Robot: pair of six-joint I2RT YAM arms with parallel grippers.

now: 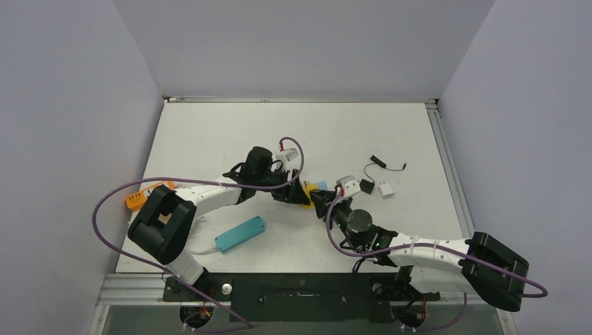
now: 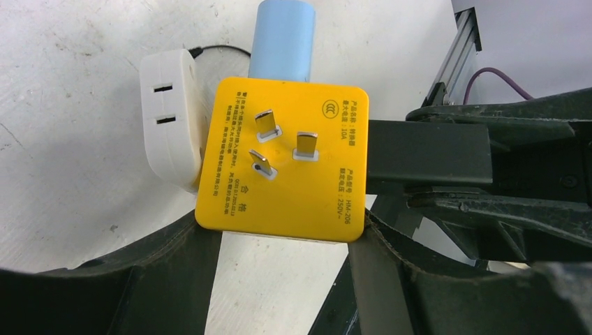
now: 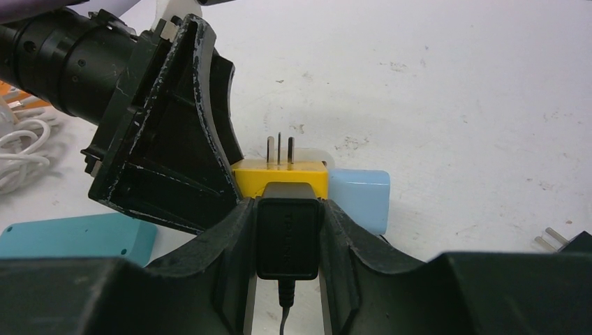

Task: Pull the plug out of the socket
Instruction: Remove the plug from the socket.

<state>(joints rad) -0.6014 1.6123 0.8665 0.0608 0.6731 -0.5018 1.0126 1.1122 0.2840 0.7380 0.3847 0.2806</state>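
The yellow socket adapter is held above the middle of the white worktop, with its three metal prongs facing the left wrist camera. The left gripper is clamped on its two edges. The right gripper is closed on the black plug, which sits in the adapter's side. A light blue plug and a white plug are also attached to it.

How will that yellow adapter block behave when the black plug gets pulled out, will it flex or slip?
The yellow adapter looks like hard moulded plastic, so it likely stays rigid. Its faces look smooth, so it may slip unless the left gripper squeezes firmly. The black plug, held between the right gripper's fingers, trails a thin cord that should bend freely.
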